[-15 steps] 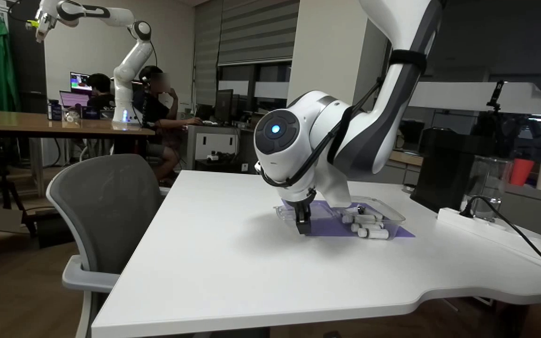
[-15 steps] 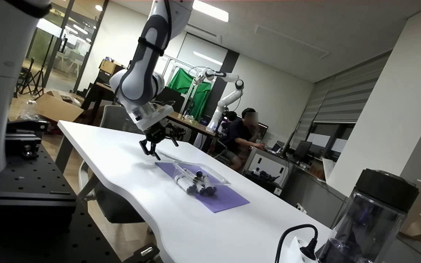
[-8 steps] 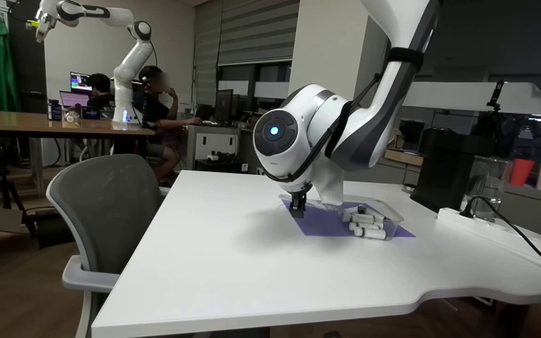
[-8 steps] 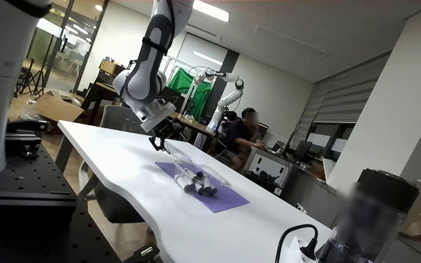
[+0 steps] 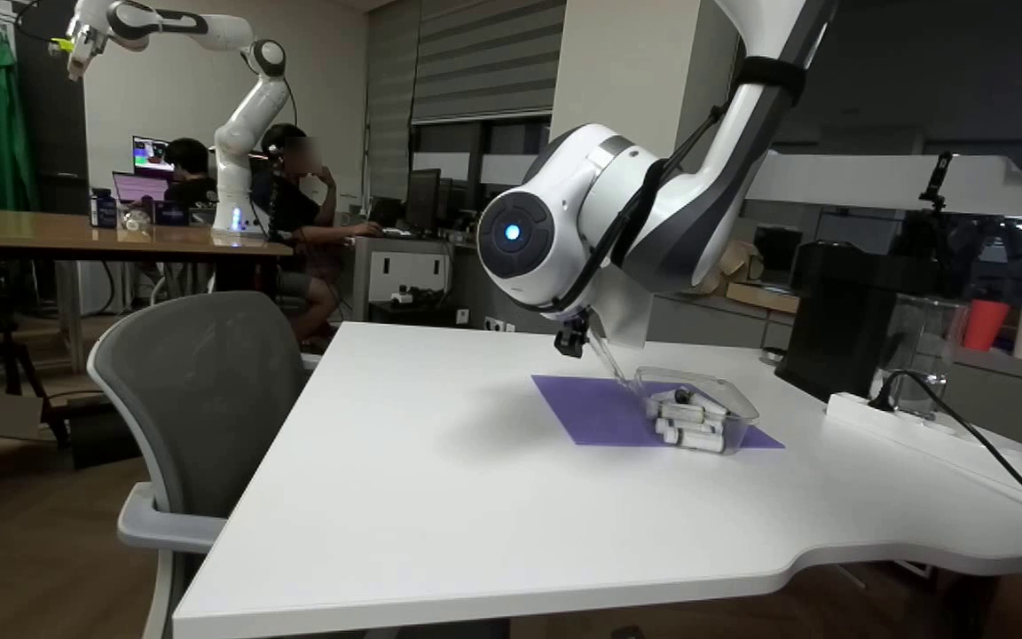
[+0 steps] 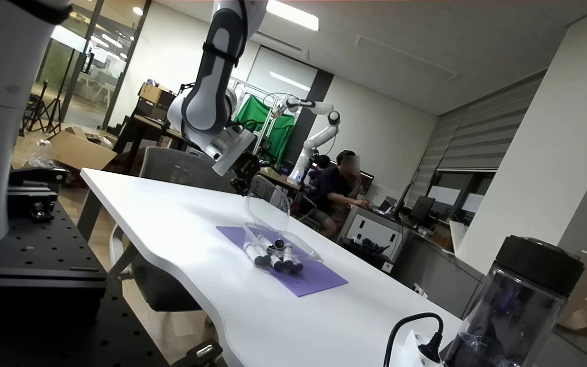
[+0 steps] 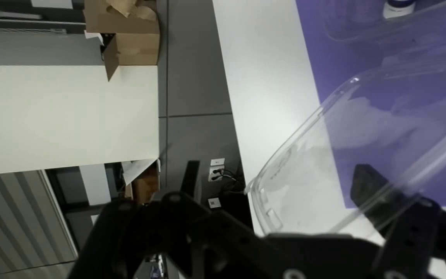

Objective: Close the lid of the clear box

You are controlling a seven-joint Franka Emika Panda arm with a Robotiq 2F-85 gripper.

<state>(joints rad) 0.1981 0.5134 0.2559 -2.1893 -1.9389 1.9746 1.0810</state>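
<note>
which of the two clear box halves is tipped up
The lid, tilted up with its top edge at the gripper; the clear box sits level, mostly on the purple sheet, holding white tubes.

Glossy, see-through plastic lid [image 7: 362,143]

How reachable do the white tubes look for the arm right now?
Probably not straight on: the raised lid stands between the gripper and the white tubes. The clear box is open on top, so going around might work.
</note>
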